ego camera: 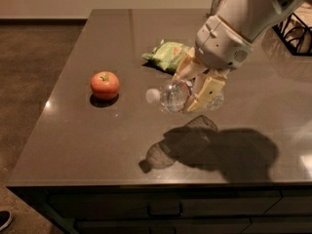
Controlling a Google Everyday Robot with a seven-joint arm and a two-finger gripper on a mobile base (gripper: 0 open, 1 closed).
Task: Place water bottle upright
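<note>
Camera view has the gripper (185, 92) right of centre, jaws clamped across the bottle (171, 96), which seems to hang well above the table (73, 145), judging by its shadow nearer the front edge. The reorienting step looks under way; next the wrist must swing the bottle base-down, then lower it. It is clear, ribbed and sideways, its white cap (152, 95) pointing left toward the apple (105, 84).

Clear ribbed water bottle (171, 96), horizontal and aloft, white cap (152, 95) leftward; tool (189, 92) tight around its body
</note>
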